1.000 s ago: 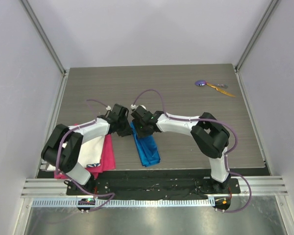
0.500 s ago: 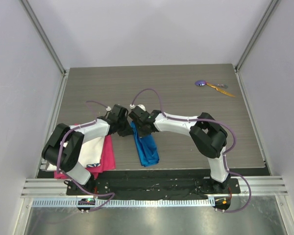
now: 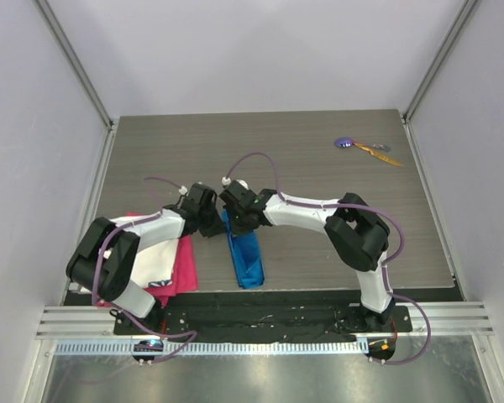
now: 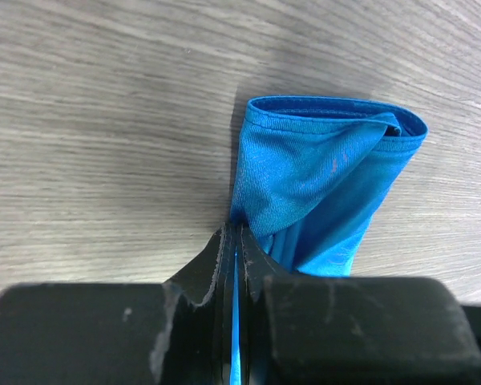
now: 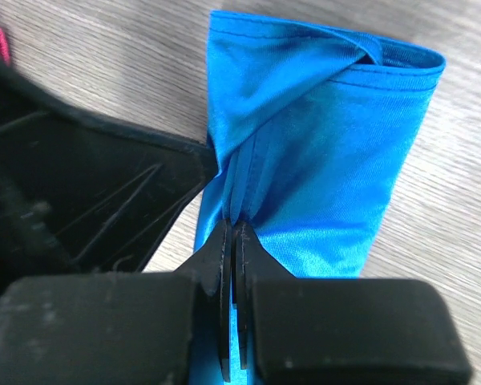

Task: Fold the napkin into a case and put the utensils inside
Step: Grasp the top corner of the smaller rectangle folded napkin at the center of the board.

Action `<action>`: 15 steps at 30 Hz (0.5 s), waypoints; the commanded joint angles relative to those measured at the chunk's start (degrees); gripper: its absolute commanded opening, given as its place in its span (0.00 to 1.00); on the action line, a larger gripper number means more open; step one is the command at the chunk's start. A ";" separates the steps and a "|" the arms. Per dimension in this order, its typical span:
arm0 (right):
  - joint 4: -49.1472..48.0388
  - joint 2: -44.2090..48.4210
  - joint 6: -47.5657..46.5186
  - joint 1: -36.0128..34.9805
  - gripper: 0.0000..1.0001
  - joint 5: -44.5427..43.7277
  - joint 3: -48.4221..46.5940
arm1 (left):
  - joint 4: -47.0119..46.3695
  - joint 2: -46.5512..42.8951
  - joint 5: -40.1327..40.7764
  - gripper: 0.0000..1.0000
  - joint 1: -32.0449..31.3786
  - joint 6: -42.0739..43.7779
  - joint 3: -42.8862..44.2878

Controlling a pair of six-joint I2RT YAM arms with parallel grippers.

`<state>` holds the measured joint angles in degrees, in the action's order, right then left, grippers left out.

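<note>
The left gripper [image 4: 234,250] is clamped on the napkin [image 4: 321,172] edge. The right gripper [image 5: 232,237] is clamped on it alongside.

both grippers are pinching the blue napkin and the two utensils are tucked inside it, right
Not quite. The left gripper and right gripper do pinch the napkin, but the utensils lie out on the table, far right in the top view.

no readable text in any view, no labels, brands or numbers (nothing legible even close up)
</note>
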<state>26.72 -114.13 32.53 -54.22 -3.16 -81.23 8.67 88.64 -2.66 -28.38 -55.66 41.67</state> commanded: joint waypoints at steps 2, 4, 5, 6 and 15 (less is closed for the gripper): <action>-10.27 -0.83 2.71 -0.01 0.01 0.26 5.29 | 0.39 -2.07 0.02 0.06 -0.01 -1.29 -1.68; -11.77 -1.27 2.54 0.25 0.01 0.08 7.13 | 0.47 -2.51 -0.51 0.06 0.08 -1.21 -1.94; -12.30 -1.36 2.53 0.43 0.01 0.17 7.57 | 0.91 -2.68 -0.42 0.06 0.08 -1.03 -1.77; -12.48 -1.10 2.45 0.51 0.03 0.61 8.36 | 1.26 -3.55 -0.33 0.06 0.08 -0.42 -1.51; -12.92 6.37 3.15 0.78 0.32 4.39 11.79 | 6.80 -7.69 -0.60 0.18 1.93 0.90 4.91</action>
<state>13.26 -111.68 35.09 -53.76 -0.47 -71.96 13.45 83.83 -2.57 -27.46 -55.92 42.26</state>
